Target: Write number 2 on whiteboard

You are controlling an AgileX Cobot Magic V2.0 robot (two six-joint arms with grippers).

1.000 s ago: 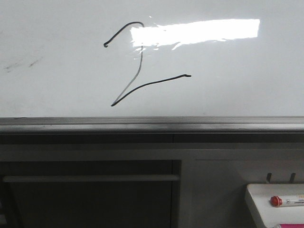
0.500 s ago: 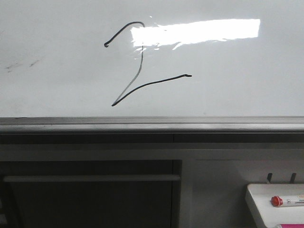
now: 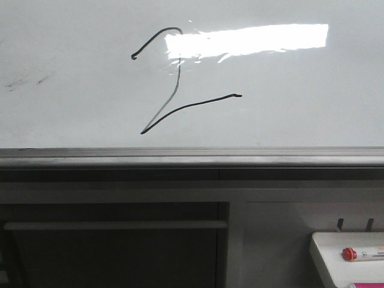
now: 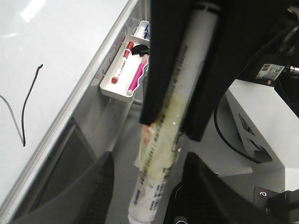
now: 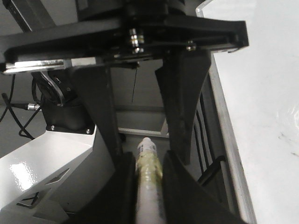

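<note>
Small white tray (image 3: 327, 252) low at right, holding red-capped marker (image 3: 360, 254); pink marker (image 4: 136, 80) beside it. Grey cabinet (image 3: 114, 240) below. Dark smudges (image 3: 24, 82) upper left.

- The place looked like a robotics lab or test room.
- A large glossy whiteboard (image 3: 288, 84) with a grey metal ledge (image 3: 192, 157) filled the front view.
- A small white tray (image 4: 122, 77) of markers hung below its edge.
- Black cables (image 5: 18, 116) and a white robot base (image 5: 46, 163) stood nearby.
</note>
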